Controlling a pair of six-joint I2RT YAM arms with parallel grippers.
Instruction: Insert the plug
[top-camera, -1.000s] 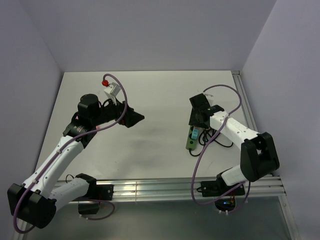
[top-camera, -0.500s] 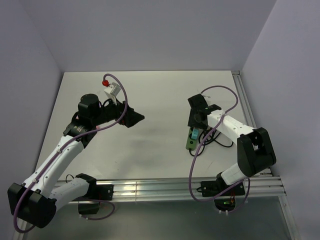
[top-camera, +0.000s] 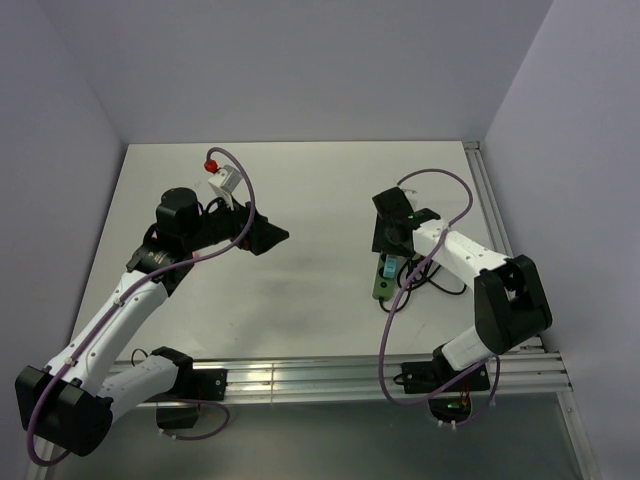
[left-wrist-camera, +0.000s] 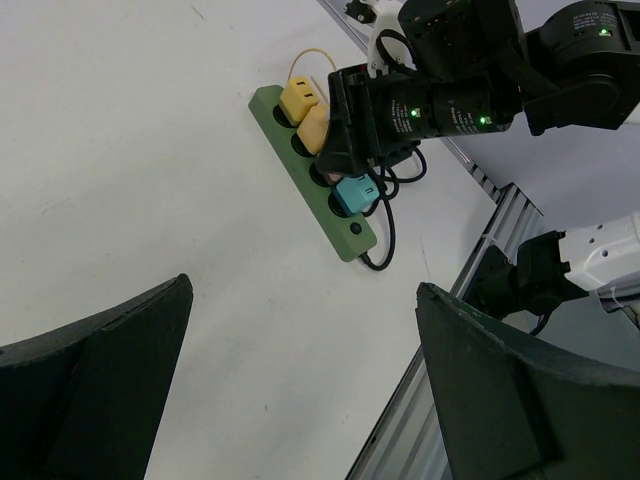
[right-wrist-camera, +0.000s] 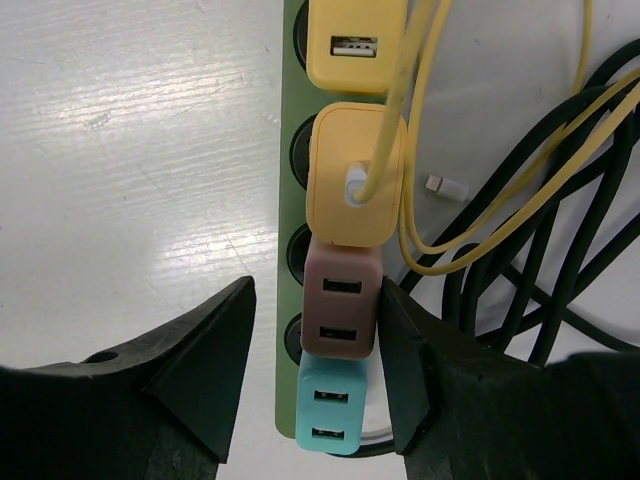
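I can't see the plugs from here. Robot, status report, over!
Left gripper open, empty, off to the side. Right gripper open, straddling the brown plug on the green power strip. Cables lie beside it, outside the grip.

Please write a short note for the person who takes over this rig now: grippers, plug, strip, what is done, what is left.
Left gripper: open, empty, above the table, away from the strip.
Right gripper: open, one finger on each side of the brown plug, over the green power strip.
Done: four plugs sit on the strip, the brown one between the orange plug and the teal plug.
Left: I cannot tell if the brown plug is fully seated. Check it and press down if needed.
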